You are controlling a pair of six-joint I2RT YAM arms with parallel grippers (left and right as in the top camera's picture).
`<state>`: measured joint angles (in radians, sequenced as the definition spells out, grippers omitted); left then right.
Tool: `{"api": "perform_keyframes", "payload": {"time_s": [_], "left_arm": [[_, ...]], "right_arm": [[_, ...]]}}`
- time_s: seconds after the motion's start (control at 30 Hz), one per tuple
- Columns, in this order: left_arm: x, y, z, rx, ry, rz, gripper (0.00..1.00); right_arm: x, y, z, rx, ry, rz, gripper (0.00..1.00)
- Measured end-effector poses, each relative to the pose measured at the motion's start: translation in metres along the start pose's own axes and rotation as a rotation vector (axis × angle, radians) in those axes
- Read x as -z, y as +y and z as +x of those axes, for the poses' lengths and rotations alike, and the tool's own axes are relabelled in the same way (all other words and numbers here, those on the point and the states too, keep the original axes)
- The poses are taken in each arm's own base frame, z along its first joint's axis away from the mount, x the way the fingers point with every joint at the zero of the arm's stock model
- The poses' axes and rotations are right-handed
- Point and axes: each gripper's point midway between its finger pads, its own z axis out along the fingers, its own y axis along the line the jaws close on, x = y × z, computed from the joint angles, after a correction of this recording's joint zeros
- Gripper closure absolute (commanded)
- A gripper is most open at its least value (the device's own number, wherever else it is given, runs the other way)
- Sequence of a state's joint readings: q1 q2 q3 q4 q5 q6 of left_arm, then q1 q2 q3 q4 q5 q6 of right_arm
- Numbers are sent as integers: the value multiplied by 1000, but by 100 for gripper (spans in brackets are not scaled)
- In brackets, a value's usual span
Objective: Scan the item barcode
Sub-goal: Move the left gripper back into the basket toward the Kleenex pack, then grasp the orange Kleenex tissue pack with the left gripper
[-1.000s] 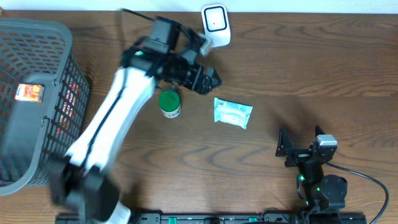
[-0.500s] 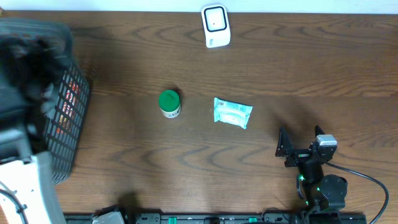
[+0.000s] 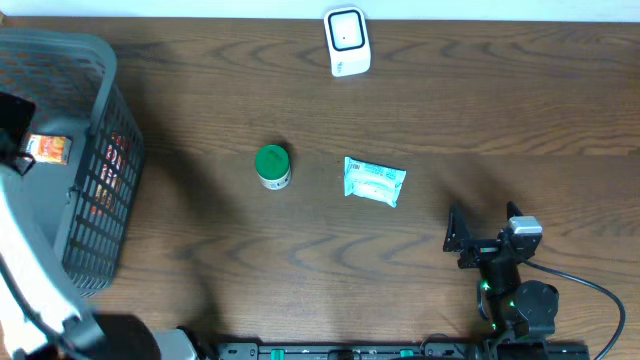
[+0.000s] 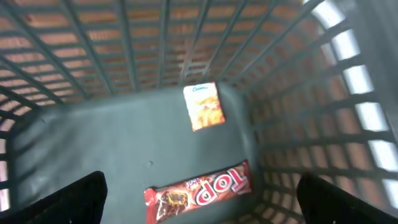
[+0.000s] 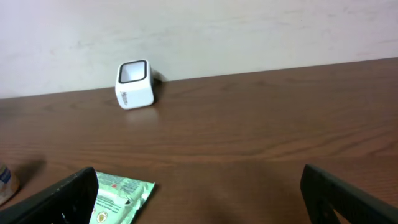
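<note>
Left gripper (image 4: pixel 205 202) hangs over the basket (image 3: pixel 100 60), pointing down into it, jaws wide apart. Right gripper (image 3: pixel 483 224) rests far from the basket, jaws likewise spread.

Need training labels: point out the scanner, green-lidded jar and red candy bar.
scanner (image 3: pixel 346 32), overhead view, dark window
green-lidded jar (image 3: pixel 272 162), overhead view, lid
red candy bar (image 4: pixel 199 191), left wrist view, wrapper middle

Mid-table open; basket is the tight spot.
Bare table (image 3: pixel 200 90) between jar (image 3: pixel 272 165), wipes pack (image 3: pixel 374 181) and scanner (image 3: pixel 347 42); right gripper (image 3: pixel 482 228) well apart from all three. Left gripper (image 4: pixel 200 186) looks into basket (image 3: pixel 95 215): mesh walls all round, red bar (image 4: pixel 199 191) and orange packet (image 4: pixel 204 106) on floor.
</note>
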<state>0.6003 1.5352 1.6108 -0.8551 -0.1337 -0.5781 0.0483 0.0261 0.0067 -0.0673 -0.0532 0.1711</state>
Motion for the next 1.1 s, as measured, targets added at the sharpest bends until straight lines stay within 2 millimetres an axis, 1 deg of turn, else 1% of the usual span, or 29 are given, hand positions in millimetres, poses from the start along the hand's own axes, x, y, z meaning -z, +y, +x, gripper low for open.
{"api": "perform_keyframes", "payload": {"time_s": [0.17,0.3,0.4,0.7,0.77,0.87,1.0,1.1], "left_arm": [[-62,-2,16,-3,77,-60,2],[-104,-4,27,-4,109,-84,2],[-130,-6,34,-5,122,-94,2],[-176,-13,39,0,104,-81,2],[-190,-11,45,-2,112,-88,2],[-203,-11,50,-4,117,-92,2],[-213,-9,55,-5,123,-96,2],[-216,-9,56,-5,124,-97,2]], "right_arm": [[0,0,0,0,0,0,1],[0,0,0,0,0,0,1],[0,0,0,0,0,0,1],[0,0,0,0,0,0,1],[0,0,0,0,0,0,1],[0,0,0,0,0,0,1],[0,0,0,0,0,0,1],[0,0,0,0,0,0,1]]}}
